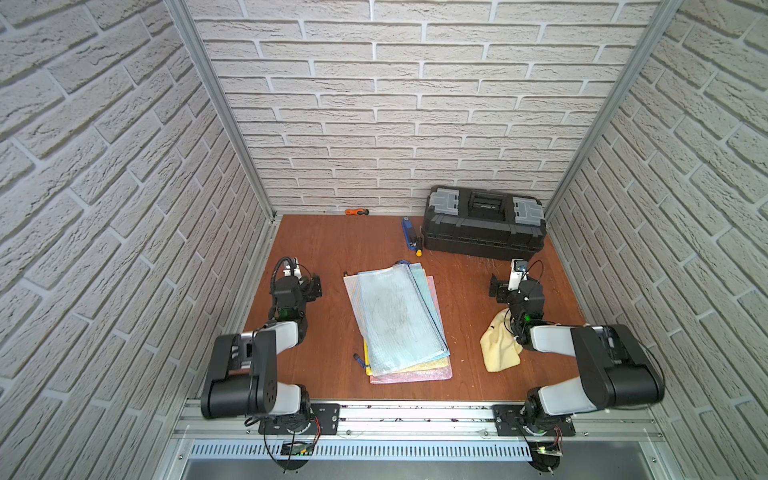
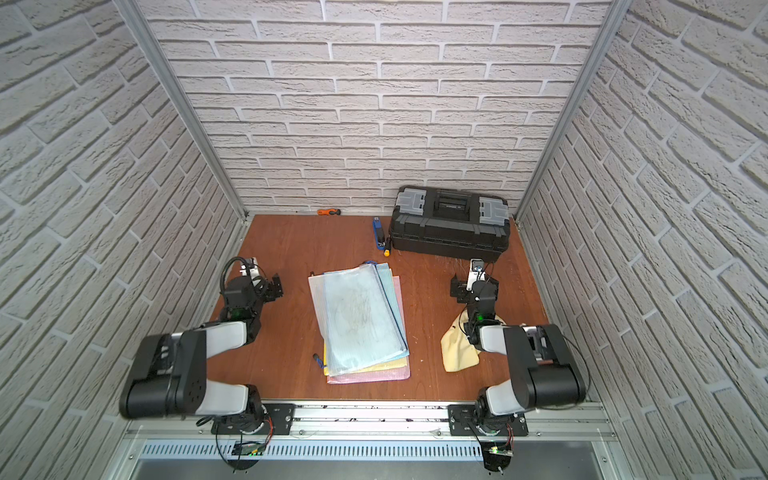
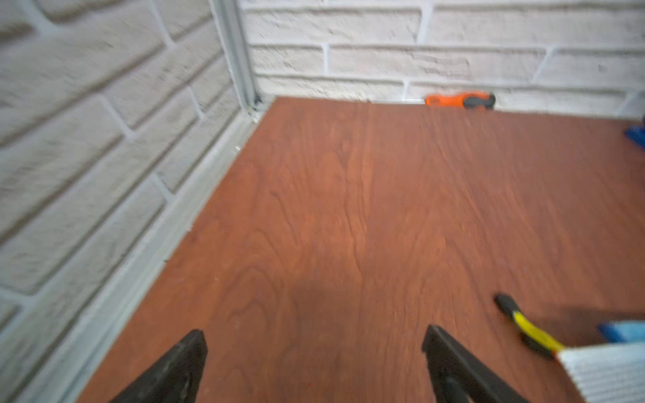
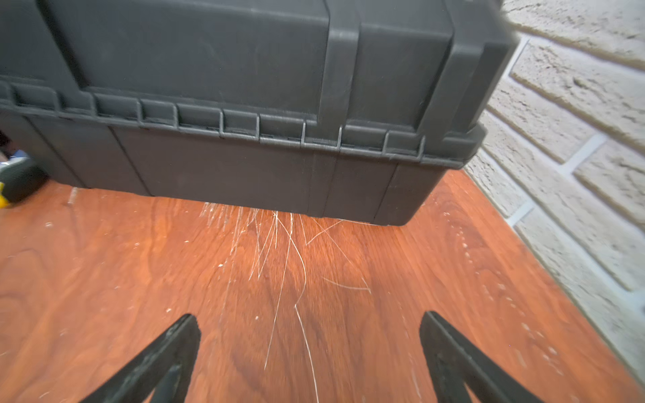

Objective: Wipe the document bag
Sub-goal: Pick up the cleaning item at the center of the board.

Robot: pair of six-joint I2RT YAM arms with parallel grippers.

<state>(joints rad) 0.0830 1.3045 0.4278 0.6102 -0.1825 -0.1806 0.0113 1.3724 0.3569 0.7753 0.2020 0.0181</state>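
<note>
A stack of mesh document bags lies in the middle of the wooden table. The top document bag (image 1: 395,316) (image 2: 361,316) is light blue with dark smudges, over yellow and pink ones. Its white corner (image 3: 607,373) and a black-and-yellow zip pull (image 3: 523,331) show in the left wrist view. A crumpled yellow cloth (image 1: 498,345) (image 2: 457,349) lies right of the stack, partly under my right arm. My left gripper (image 1: 313,286) (image 3: 314,333) is open over bare wood left of the stack. My right gripper (image 1: 496,286) (image 4: 308,315) is open over scratched wood, empty, just beyond the cloth.
A black toolbox (image 1: 484,222) (image 4: 244,104) stands at the back right, close in front of my right gripper. A blue tool (image 1: 408,232) lies left of it. An orange-handled tool (image 1: 357,212) (image 3: 460,100) rests against the back wall. Brick walls enclose three sides.
</note>
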